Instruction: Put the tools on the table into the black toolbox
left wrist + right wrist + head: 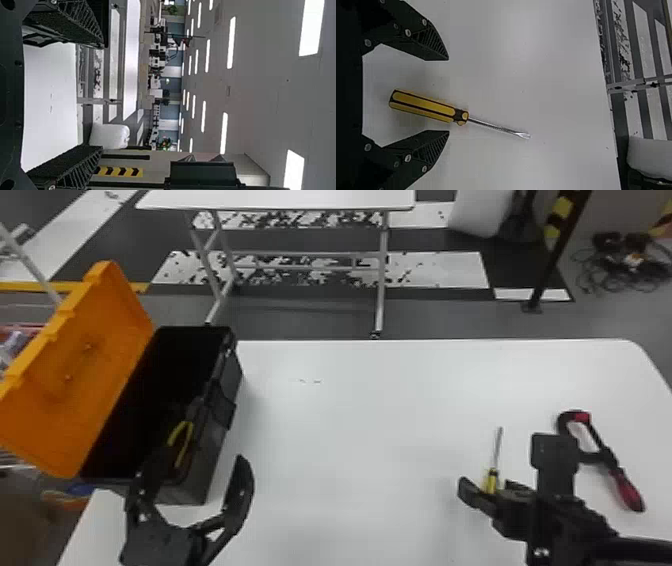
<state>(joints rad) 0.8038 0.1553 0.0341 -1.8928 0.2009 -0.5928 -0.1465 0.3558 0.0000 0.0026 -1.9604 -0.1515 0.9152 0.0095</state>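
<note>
1. my right pincer point(448, 95), lower right of the head view: released, fingers spread either side of the yellow-and-black plastic-handled steel screwdriver point(423, 106), flat on the white table point(370, 415).
2. judged light, stiff, sturdy; the rounded handle may roll. grasp mid-handle, not the thin shaft.
3. my left pincer point(197, 457), lower left: parted, empty.

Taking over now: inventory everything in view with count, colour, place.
table: 1, white, foreground
toolbox: 1, black, table's left
lid: 1, orange, open on toolbox
pliers: 1, yellow handles, inside toolbox
screwdriver: 1, yellow handle, table's right
saw-like tool: 1, red and black, farther right
far table: 1, white, behind
cables: several, dark, floor, back right
left hand: 1, black, near toolbox
right hand: 1, black, at screwdriver
</note>
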